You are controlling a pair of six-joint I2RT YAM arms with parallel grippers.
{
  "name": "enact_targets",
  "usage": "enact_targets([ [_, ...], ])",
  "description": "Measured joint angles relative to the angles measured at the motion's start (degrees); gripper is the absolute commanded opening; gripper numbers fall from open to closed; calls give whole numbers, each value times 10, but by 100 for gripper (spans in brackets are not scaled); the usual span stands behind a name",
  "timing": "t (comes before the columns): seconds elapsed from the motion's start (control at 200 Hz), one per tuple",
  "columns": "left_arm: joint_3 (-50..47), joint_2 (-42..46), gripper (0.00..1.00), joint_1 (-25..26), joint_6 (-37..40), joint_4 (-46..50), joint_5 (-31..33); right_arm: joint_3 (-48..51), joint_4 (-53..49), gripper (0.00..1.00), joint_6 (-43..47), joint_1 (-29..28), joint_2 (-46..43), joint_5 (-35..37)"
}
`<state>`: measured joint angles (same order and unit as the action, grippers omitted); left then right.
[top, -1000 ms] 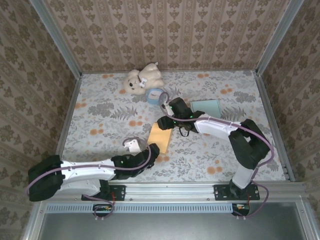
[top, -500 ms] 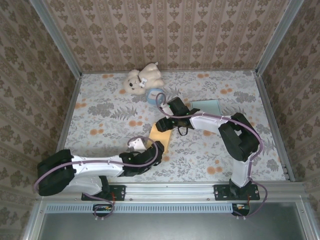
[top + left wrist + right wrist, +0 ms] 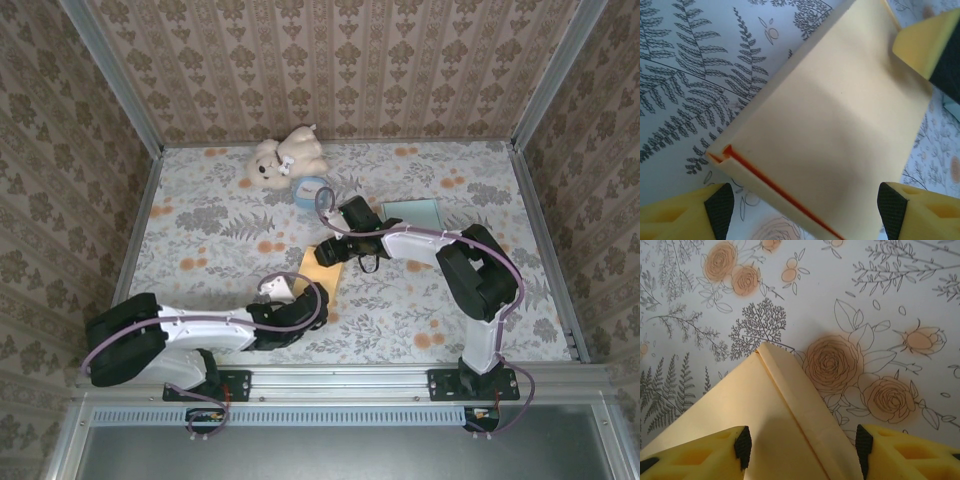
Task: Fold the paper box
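The spread left claw straddles the near end of the flat yellow paper box, the spread right claw over its far corner.

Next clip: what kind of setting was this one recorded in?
Probably a purpose-built robot test cell dressed to look homely: wallpapered panels held by aluminium posts, a floral table cover with a teddy bear on it, and a metal mounting rail along the near edge.
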<state>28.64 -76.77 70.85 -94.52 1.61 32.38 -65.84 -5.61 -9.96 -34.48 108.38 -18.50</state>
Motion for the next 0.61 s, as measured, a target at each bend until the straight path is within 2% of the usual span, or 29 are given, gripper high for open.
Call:
enact_targets([
  [0.15, 4, -8, 78, -19, 1, 0, -3, 19, 15, 57, -2, 2, -5, -5],
  [0.22, 6, -8, 77, -28, 5, 1, -4, 35, 20, 54, -5, 3, -17, -7],
  [0.28, 10, -8, 76, -37, 12, 1, -5, 50, 21, 46, -10, 5, -30, -9],
  [0.385, 17, -8, 74, -52, 24, 7, -7, 69, 27, 43, -25, 7, -47, -13],
  [0.605, 36, -7, 73, -107, 74, 26, -13, 111, 59, 42, -77, 9, -78, -23],
])
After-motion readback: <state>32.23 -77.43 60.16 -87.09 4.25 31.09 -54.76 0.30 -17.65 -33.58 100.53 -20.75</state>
